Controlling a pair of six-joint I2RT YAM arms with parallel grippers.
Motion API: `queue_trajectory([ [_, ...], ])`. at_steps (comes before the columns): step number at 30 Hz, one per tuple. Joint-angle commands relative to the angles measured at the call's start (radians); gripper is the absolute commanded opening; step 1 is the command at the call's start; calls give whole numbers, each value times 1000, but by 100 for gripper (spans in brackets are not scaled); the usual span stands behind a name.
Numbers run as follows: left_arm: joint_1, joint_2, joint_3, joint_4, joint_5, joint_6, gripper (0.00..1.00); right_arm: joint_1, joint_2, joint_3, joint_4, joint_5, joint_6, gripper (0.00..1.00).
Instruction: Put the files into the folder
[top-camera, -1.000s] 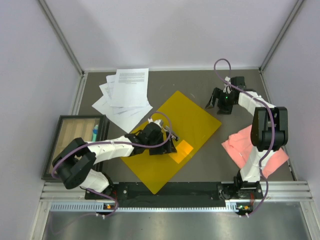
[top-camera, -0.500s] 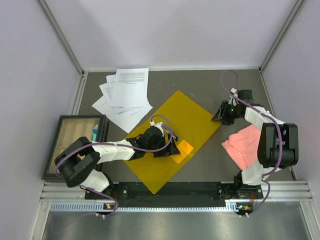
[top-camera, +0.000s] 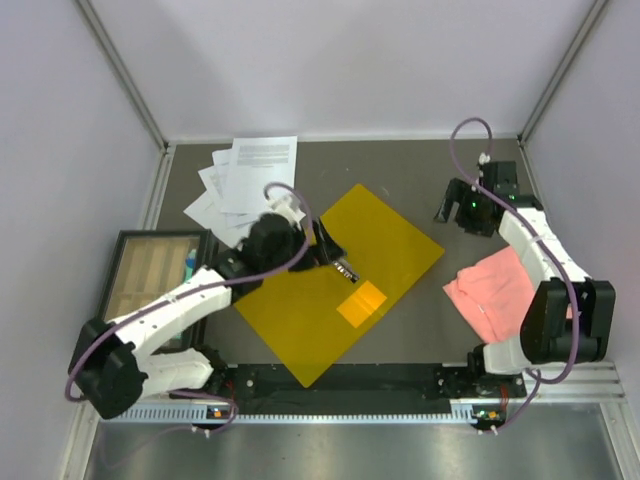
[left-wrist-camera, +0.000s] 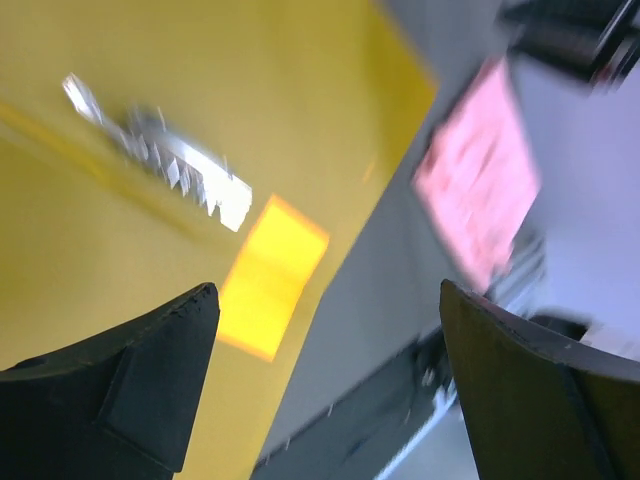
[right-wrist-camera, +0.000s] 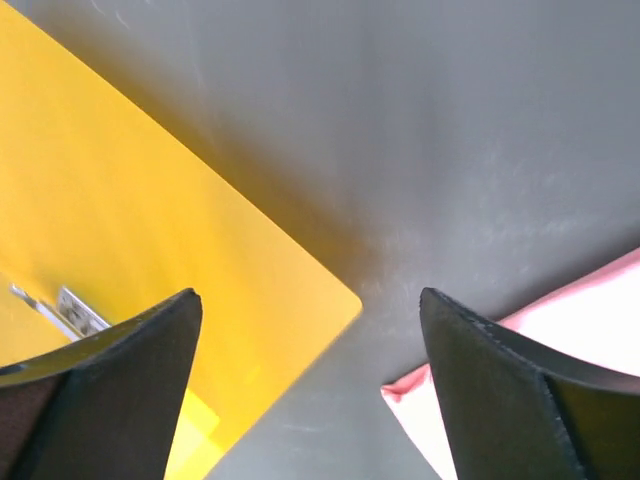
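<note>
We list: folder, open flat on the table. Files, fanned past its far-left edge. Left gripper, jaws apart, above the folder. Right gripper, jaws apart, over bare table beside its right corner.

Overhead, plus wrist close-ups over folder

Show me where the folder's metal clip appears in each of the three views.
Top external: the metal clip lies near the middle of the folder.
Left wrist: the clip is upper left, blurred.
Right wrist: the clip is at the left edge, low.
Shared landmark: the pink cloth, right of the folder in all views.
</note>
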Motion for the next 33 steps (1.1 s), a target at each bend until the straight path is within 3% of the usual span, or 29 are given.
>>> queue_trajectory([
  [1, 213, -27, 110, -33, 70, 61, 94, 126, 19, 213, -40, 249, 9, 91],
  [5, 336, 51, 204, -8, 104, 28, 93, 212, 156, 361, 56, 121, 76, 97],
  [12, 497, 271, 221, 239, 146, -106, 88, 360, 511, 676, 231, -42, 200, 98],
  [13, 508, 298, 223, 333, 166, -92, 88, 382, 545, 696, 260, -44, 227, 98],
  [17, 577, 474, 389, 284, 217, -65, 86, 456, 738, 837, 388, -91, 315, 96],
  [21, 650, 649, 486, 363, 304, -124, 82, 493, 928, 1051, 474, -160, 350, 94],
  [28, 706, 847, 620, 389, 324, -158, 68, 522, 1215, 1271, 629, -166, 559, 77],
  [33, 713, 928, 664, 284, 290, -123, 61, 558, 1290, 1382, 514, -38, 557, 66],
])
